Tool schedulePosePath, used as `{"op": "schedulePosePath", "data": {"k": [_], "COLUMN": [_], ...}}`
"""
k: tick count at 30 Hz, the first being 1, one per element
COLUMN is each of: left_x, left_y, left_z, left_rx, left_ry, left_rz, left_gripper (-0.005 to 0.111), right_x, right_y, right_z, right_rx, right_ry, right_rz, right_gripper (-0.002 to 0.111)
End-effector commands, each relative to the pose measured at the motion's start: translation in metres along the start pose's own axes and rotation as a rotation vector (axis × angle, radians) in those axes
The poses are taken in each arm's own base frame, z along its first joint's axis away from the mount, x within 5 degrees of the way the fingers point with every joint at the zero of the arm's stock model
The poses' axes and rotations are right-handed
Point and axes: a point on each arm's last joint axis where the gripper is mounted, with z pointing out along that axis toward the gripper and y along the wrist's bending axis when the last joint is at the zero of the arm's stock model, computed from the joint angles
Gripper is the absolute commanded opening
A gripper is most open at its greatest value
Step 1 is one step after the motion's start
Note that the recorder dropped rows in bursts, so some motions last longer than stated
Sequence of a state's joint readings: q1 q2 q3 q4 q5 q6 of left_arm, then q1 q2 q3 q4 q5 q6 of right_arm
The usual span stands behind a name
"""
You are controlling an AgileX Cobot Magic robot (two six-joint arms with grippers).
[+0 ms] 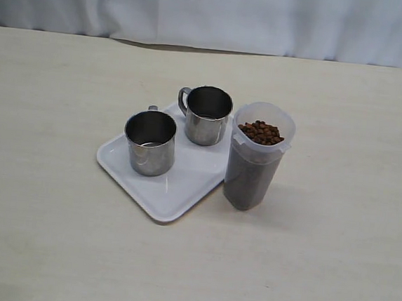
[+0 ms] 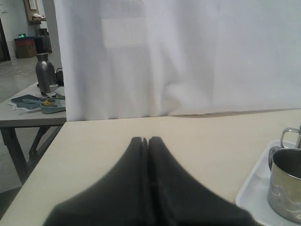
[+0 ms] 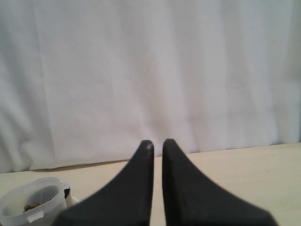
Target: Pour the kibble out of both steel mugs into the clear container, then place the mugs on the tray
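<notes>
Two steel mugs stand upright on the white tray (image 1: 176, 190): one near its left side (image 1: 149, 142), the other at its far corner (image 1: 207, 115). Both look empty of kibble. The clear container (image 1: 257, 156) stands on the table touching the tray's right edge, filled with brown kibble (image 1: 260, 132) nearly to the rim. Neither arm shows in the exterior view. My left gripper (image 2: 145, 140) is shut with nothing in it, left of a mug (image 2: 286, 182) on the tray (image 2: 256, 190). My right gripper (image 3: 157, 143) is shut and empty, with the container (image 3: 33, 207) off to one side.
The beige table (image 1: 52, 236) spreads wide around the tray. A white curtain (image 1: 213, 14) hangs behind its far edge. In the left wrist view a second table (image 2: 33, 113) with a metal bottle (image 2: 45, 71) and clutter stands beyond the table's end.
</notes>
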State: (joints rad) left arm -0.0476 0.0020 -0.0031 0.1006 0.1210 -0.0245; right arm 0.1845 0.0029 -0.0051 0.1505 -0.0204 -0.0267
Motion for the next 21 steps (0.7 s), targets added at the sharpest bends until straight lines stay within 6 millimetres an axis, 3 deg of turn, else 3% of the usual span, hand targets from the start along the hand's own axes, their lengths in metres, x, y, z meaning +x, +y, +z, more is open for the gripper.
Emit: {"op": "schedulePosePath", "data": {"k": [1, 14, 21], "left_x": [0.0008, 0.0008, 0.0008], "left_y": [0.0000, 0.0000, 0.0000], "left_z": [0.0000, 0.0000, 0.0000], "left_rx": [-0.001, -0.001, -0.001], "left_ry": [0.000, 0.000, 0.000], "left_rz": [-0.006, -0.006, -0.004], "left_gripper": [0.000, 0.000, 0.000], "right_x": [0.0019, 0.0022, 0.0108], "right_y": [-0.0001, -0.0005, -0.0038], "right_z": [-0.0002, -0.0002, -0.0008], "right_rx": [-0.001, 0.005, 0.060], "right_ry": [0.006, 0.009, 0.103], "right_rz": [-0.010, -0.007, -0.084], "right_gripper": [0.005, 0.005, 0.005]}}
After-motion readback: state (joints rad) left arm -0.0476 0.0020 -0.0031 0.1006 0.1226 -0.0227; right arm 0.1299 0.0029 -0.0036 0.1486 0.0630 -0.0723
